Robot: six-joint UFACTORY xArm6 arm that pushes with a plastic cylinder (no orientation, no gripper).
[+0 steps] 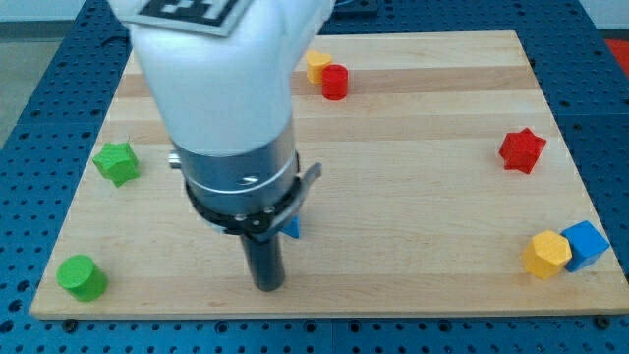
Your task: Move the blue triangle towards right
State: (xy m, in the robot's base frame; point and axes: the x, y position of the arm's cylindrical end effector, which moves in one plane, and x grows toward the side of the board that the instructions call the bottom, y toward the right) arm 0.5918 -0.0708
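Nearest: my tip [268,286] sits low on the counter [413,197], near the view's bottom edge. No jaws on this rig, just the bare rod, holding nothing. Blue triangle [292,228] is just above the tip and slightly to the view's right, mostly hidden by the arm; contact can't be told. To shove it right, the tip likely needs its left side. Farther back: red star [521,149], well right.

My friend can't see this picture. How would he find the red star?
Start at the wooden board and go to its edge at the view's right, about halfway up. The red star sits there alone. Below it, the yellow block and blue cube touch each other, but neither is red or pointy.
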